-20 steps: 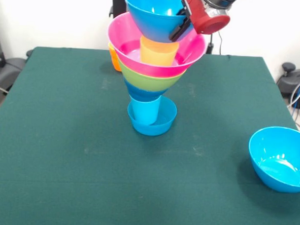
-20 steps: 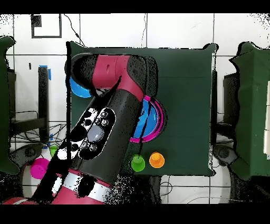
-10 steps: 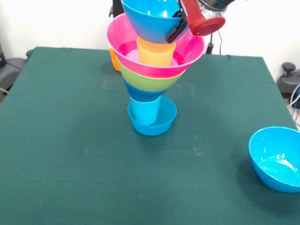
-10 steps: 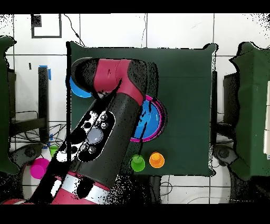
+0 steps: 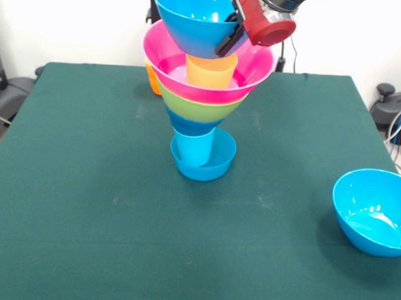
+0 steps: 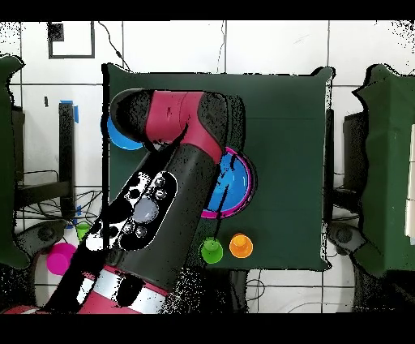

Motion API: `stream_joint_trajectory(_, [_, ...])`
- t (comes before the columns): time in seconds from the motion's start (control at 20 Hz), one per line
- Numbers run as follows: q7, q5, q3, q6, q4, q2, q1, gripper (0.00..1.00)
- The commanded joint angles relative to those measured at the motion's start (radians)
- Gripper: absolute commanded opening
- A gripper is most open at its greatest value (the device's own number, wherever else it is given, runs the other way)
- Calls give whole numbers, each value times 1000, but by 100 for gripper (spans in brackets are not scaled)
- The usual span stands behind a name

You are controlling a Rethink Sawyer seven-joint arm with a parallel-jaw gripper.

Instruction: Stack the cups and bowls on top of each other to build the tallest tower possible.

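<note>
The red and black arm point(image 6: 162, 203) reaches in from above the tower, its wrist tilted, and its gripper point(image 5: 229, 38) is clamped on the rim of a large glossy bright blue plastic bowl point(image 5: 195, 21), held upright and slightly tipped just above the tower's top.

The tower point(image 5: 203, 104) stands a little behind the middle of the dark green table point(image 5: 86, 212). It is funnel-shaped: a small blue bowl point(image 5: 216, 165) at the base holds a light blue translucent cup point(image 5: 192, 148), above that a blue bowl point(image 5: 188, 126), then a lime green bowl point(image 5: 198, 109), then a big pink bowl point(image 5: 253, 69) with an orange-yellow translucent cup point(image 5: 211, 71) standing inside it. The held bowl hangs over that cup; whether they touch cannot be told.

Counted in the front view: four blue bowls, one green, one pink. The fourth, a large bright blue bowl point(image 5: 371, 212), sits alone well to the right of the tower, near the table's edge. An orange cup point(image 5: 152, 79) shows just behind the tower; overhead a green cup point(image 6: 212, 251) stands beside the orange one point(image 6: 241, 245)
</note>
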Motion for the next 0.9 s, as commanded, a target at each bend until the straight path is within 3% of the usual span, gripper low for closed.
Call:
stream_joint_trajectory(0.05, [163, 3, 66, -23, 56, 27, 8, 0])
stream_joint_trajectory(0.9, [169, 20, 77, 3, 34, 32, 6, 0])
